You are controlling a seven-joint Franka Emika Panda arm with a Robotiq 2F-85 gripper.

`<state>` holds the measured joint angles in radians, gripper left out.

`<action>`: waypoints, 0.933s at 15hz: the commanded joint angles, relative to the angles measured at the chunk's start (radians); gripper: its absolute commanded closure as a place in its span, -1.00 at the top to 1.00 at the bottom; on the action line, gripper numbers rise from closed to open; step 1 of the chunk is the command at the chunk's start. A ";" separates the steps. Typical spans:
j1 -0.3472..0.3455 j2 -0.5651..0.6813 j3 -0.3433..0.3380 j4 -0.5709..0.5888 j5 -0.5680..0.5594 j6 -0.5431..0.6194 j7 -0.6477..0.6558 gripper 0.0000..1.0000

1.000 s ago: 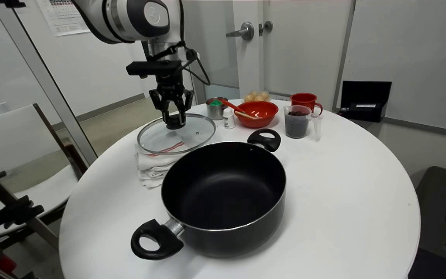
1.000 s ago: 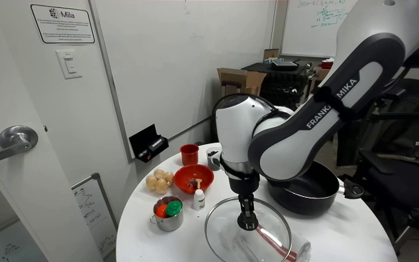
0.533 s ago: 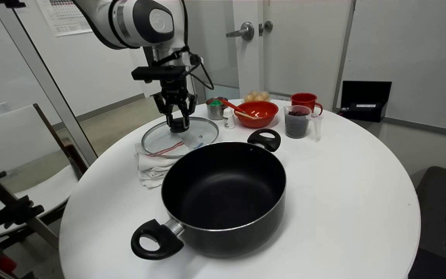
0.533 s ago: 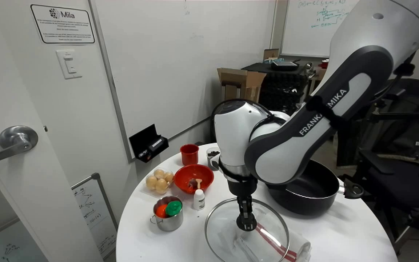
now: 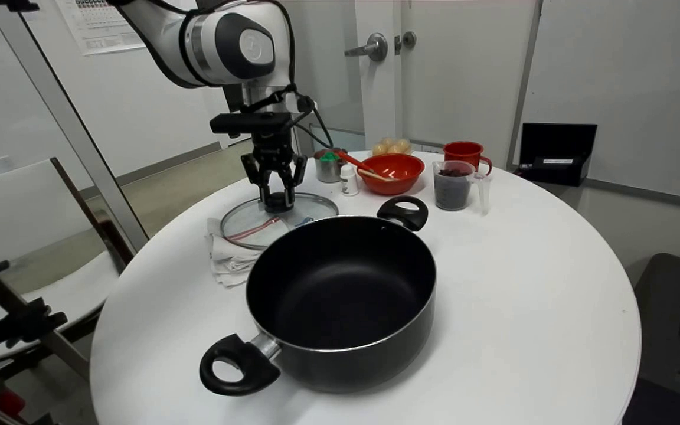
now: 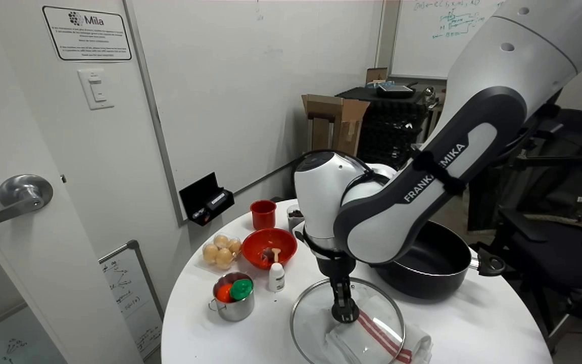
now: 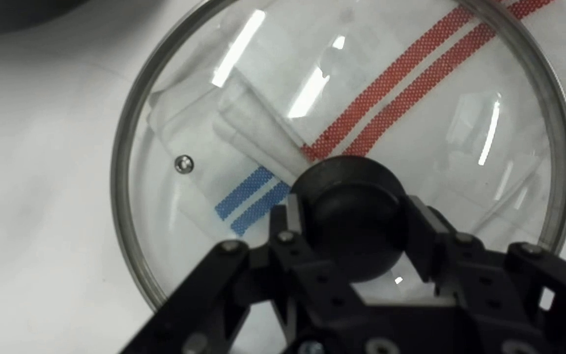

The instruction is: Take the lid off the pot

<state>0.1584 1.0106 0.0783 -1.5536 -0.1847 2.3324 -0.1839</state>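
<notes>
The gripper [image 5: 278, 198] is holding the round black knob [image 7: 354, 221] of the glass lid [image 6: 349, 331], its fingers [image 7: 423, 236] pressing it from both sides. The lid is spreading over a folded, striped dish towel [image 5: 231, 260]; the views are not settling whether its metal rim [image 7: 121, 196] is touching the cloth or hanging just above. The removal is looking done, leaving probably only a set-down and release. The towel is likely posing the chief risk: its folds are bunching past the rim towards eight o'clock in an exterior view, so the lid could be landing unevenly, then rocking or sliding once released. Letting go too high would be dropping glass; pushing down too far would be straining the knob. Farther out, the black pot [image 5: 340, 295] is standing uncovered on the worktop [image 5: 529, 307], just beside the lid: at five o'clock in an exterior view, at ten in the wrist view, where a strip of worktop is showing between them. A drift that way could be knocking rim against pot. The white bottle [image 6: 277, 279] is standing near the lid, at ten o'clock in an exterior view, and a slip there could be toppling it.
</notes>
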 commanded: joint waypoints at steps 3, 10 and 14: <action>0.018 0.029 -0.011 0.074 -0.009 -0.070 0.010 -0.50; 0.012 0.021 -0.007 0.074 -0.005 -0.073 0.009 0.79; 0.005 -0.012 0.000 0.042 0.001 -0.059 0.007 1.00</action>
<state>0.1629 1.0245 0.0767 -1.5015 -0.1848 2.2924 -0.1835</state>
